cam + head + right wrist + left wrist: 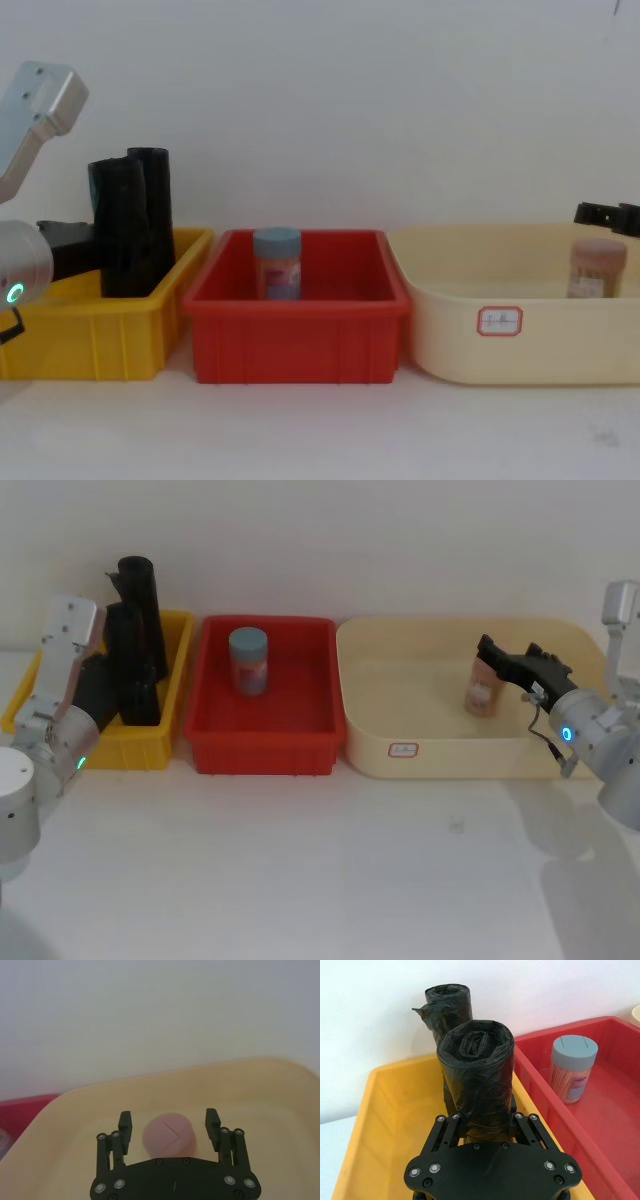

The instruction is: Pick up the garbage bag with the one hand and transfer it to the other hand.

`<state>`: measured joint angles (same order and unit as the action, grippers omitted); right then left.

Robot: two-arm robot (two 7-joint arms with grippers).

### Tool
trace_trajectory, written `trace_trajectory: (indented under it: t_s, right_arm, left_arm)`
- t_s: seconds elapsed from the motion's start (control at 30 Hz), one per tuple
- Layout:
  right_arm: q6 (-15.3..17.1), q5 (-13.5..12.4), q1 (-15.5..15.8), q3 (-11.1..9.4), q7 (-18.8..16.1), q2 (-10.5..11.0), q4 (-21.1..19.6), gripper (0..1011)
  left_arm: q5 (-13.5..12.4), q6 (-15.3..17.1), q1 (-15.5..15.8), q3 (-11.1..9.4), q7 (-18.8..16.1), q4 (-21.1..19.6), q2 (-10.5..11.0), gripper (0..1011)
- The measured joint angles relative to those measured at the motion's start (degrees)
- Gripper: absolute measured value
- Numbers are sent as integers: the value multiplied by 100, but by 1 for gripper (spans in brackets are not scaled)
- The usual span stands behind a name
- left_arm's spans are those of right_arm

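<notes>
No writing can be read. The cream tub (450,345) carries a small red-bordered white label (499,321) on its front wall, its marks too faint to make out. The blue-lidded jar (572,1077) has a printed wrap, equally illegible.

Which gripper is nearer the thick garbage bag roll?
Left. The left gripper straddles the garbage bag in the yellow bin; the right gripper hangs over the cream tub.

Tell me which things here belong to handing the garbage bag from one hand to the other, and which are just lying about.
For the job:
garbage bag, standing in the yellow bin
left gripper, fingers shut on it
right gripper, open over the cream tub

Lying about:
slimmer black roll
red bin
blue-lidded jar
pink-lidded jar
</notes>
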<state>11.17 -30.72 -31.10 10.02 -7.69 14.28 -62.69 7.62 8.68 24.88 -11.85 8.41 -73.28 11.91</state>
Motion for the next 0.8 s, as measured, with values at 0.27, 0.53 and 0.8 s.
trace_trajectory:
  t_s: [0.27,0.53,0.8]
  right_arm:
    - [-24,4,-19,-59,40,4,113,1001]
    - [-38,8,-31,-92,65,9,180,1001]
    - [-44,12,-35,-106,73,11,207,1001]
  left_arm:
    - [0,0,0,0,0,0,0,402]
    - [-2,-1,0,1,0,0,-1,402]
    - [-16,-65,-31,14,68,-138,26,402]
